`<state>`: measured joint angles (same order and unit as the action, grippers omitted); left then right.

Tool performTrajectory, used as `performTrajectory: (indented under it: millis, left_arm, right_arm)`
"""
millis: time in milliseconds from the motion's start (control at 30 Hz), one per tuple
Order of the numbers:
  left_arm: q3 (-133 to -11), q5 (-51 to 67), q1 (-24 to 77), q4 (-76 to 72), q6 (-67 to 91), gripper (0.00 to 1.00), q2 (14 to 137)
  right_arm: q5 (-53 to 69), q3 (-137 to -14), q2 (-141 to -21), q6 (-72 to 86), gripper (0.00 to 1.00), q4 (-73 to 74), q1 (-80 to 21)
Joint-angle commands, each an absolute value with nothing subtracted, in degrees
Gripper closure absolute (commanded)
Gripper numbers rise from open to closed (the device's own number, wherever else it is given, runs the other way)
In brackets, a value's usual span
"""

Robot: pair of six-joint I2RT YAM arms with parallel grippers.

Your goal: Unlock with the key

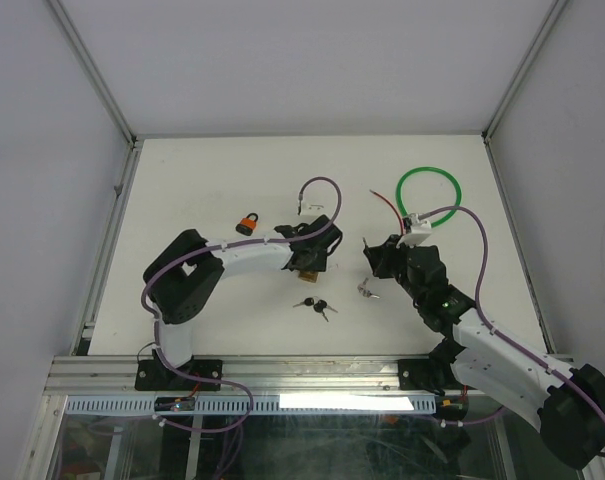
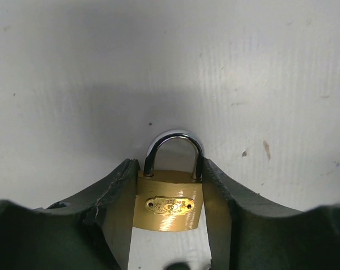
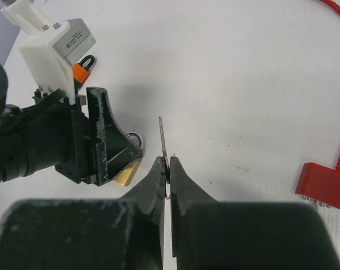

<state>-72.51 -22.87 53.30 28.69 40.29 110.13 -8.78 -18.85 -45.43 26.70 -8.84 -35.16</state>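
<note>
Padlock [image 2: 168, 205], brass-bodied with a steel shackle, is clamped by its two sides between the fingers of the left gripper [image 2: 170, 171], near the middle of the table [image 1: 212, 170]. In the left wrist view the shackle points away from the wrist and both its legs are seated in the body. The right gripper [image 3: 167, 169] has its fingers pressed together on a key [image 3: 162, 140], which that wrist camera sees edge-on, its thin blade projecting past the fingertips. The key is near the padlock but clear of it, with bare table showing between them; the padlock's keyhole is not visible in any view. A second, orange padlock [image 1: 248, 224] lies on the table beyond the left arm, apart from it. A small bunch of black-headed keys [image 1: 315, 305] lies on the near side of the left gripper. A green cable loop [image 1: 430, 198] lies at the far right, and a red lock body with a red cable [image 3: 321, 184] rests to the right of the right gripper.
</note>
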Motion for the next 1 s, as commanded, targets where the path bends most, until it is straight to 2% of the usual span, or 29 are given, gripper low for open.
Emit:
performTrajectory:
  millis: [0,133,400,967]
  left_arm:
    - [-67.0,-21.7,53.1,34.0,41.9,0.56,104.1]
    - [-64.3,-18.7,52.1,34.4,41.6,0.5,102.1]
    - [-66.8,-14.9,51.5,38.0,39.0,0.35,102.0]
    - [-72.9,-5.1,49.4,43.2,29.7,0.33,106.8]
  right_arm:
    - [-8.5,-19.2,-45.6,26.8,1.0,-11.0,-34.9]
    - [-7.5,-19.2,-45.9,27.3,1.0,-11.4,-34.9]
    - [-6.7,-19.4,-45.6,27.3,1.0,-11.0,-34.9]
    - [-6.4,-19.6,-44.4,27.3,1.0,-10.0,-34.9]
